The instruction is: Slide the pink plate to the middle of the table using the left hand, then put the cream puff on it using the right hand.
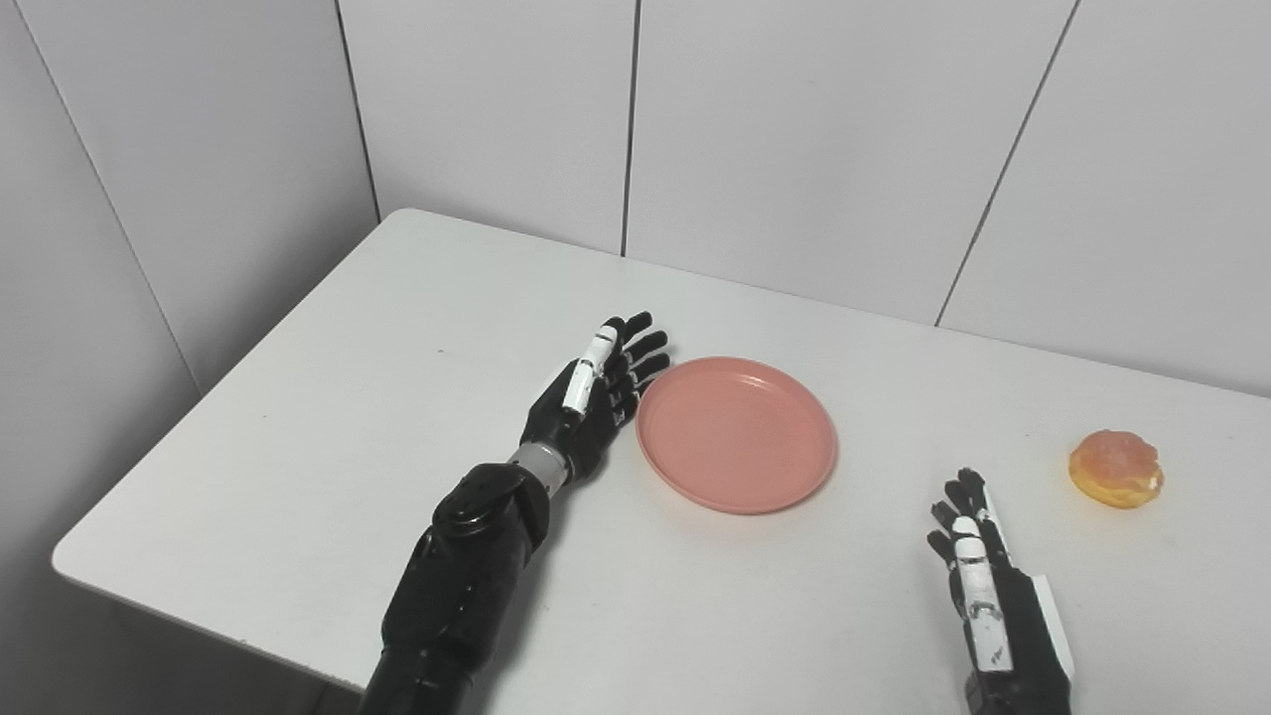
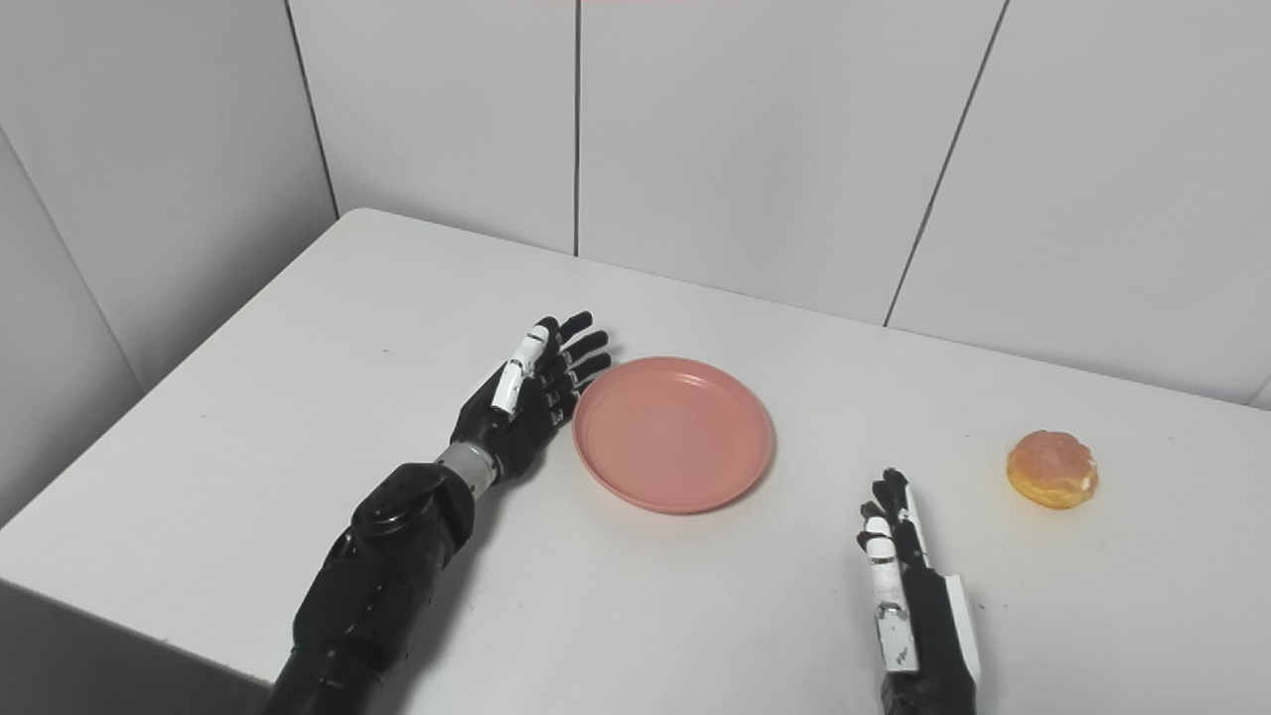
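The pink plate point(image 1: 737, 433) lies flat near the middle of the white table point(image 1: 328, 417), with nothing on it. My left hand point(image 1: 594, 395) stands on edge right at the plate's left rim, fingers straight and apart, open and holding nothing. The cream puff point(image 1: 1116, 468), golden with a glazed top, sits on the table at the right, well apart from the plate. My right hand point(image 1: 978, 576) rests near the front edge, below and left of the puff, fingers extended, open and not touching anything.
White panelled walls point(image 1: 794, 139) close in the table at the back and left. The table's left corner and front edge point(image 1: 189, 606) are near my left forearm point(image 1: 467, 576).
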Action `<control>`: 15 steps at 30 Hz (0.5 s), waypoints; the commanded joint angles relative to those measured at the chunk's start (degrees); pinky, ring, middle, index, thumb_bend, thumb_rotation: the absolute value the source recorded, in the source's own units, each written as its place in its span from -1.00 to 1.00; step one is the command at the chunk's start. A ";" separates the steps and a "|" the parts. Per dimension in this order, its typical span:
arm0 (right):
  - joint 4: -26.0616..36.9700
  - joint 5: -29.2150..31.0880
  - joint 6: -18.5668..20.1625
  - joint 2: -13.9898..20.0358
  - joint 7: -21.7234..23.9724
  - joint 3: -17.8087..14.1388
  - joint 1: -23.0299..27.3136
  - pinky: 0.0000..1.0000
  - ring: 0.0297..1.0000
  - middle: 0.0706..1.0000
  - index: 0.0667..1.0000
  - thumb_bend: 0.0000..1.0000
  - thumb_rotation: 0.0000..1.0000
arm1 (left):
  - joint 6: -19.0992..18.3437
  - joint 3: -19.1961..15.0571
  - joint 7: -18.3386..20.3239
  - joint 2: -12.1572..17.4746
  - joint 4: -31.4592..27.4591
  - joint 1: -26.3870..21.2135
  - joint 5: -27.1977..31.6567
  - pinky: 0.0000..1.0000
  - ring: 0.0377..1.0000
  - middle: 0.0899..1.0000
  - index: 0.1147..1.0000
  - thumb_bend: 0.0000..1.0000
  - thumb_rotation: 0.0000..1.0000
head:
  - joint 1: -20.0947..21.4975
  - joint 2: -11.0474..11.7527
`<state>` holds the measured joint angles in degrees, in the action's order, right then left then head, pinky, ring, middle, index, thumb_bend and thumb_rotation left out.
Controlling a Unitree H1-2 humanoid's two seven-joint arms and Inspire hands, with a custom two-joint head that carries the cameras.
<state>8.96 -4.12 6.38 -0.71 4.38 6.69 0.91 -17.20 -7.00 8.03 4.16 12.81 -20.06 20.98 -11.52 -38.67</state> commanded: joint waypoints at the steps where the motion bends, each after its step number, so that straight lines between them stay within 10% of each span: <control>1: 2.23 -0.31 -0.16 -0.75 -0.83 -0.17 1.92 0.87 0.90 0.93 0.95 -0.58 1.00 | -4.10 0.97 -0.21 -0.53 0.16 1.35 -0.41 0.84 0.83 0.83 0.81 -0.24 1.00 | 0.39 -0.11; 15: 1.63 -1.79 -1.39 -1.86 -3.26 -0.41 3.15 0.87 0.89 0.92 0.95 -0.47 1.00 | -5.69 4.80 1.65 -2.43 -6.00 4.96 0.08 0.84 0.85 0.85 0.82 -0.22 1.00 | 7.24 -2.18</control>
<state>8.96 -5.56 6.60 -1.86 1.71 6.13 2.30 -19.66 -2.99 9.55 2.39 7.12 -16.41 21.04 -4.23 -40.78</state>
